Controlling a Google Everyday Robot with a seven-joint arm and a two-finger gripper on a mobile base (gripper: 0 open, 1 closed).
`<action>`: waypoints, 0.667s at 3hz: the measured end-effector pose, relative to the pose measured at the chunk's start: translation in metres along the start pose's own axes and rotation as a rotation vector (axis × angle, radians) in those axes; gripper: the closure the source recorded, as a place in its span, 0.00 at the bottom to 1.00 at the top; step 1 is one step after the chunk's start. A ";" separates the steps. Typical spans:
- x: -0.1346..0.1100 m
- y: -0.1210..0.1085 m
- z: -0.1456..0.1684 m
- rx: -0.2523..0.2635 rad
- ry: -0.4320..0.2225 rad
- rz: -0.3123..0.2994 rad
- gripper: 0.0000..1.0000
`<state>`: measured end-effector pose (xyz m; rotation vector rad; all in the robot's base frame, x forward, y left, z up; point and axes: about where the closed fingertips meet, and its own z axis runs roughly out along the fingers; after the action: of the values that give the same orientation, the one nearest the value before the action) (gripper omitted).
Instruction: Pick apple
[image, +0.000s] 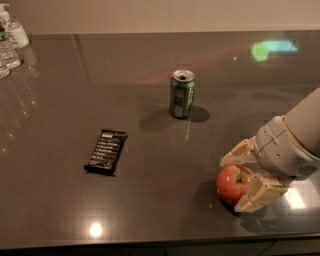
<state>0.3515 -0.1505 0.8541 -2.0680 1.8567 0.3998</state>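
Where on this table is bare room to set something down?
Bare: between snack bar and can, and along the front edge left of the apple. Crowded: front right, where the tool straddles the apple; bottles far left.

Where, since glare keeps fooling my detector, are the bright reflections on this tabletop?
Camera view: a white hotspot at the front of the table, a green-cyan reflection at far right, and a pale patch beside the tool, which straddles the apple.
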 end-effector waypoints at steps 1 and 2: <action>-0.008 0.002 -0.008 0.013 -0.008 -0.002 0.69; -0.018 -0.009 -0.026 0.039 0.005 0.004 0.93</action>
<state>0.3584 -0.1444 0.8860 -2.0415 1.8571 0.3564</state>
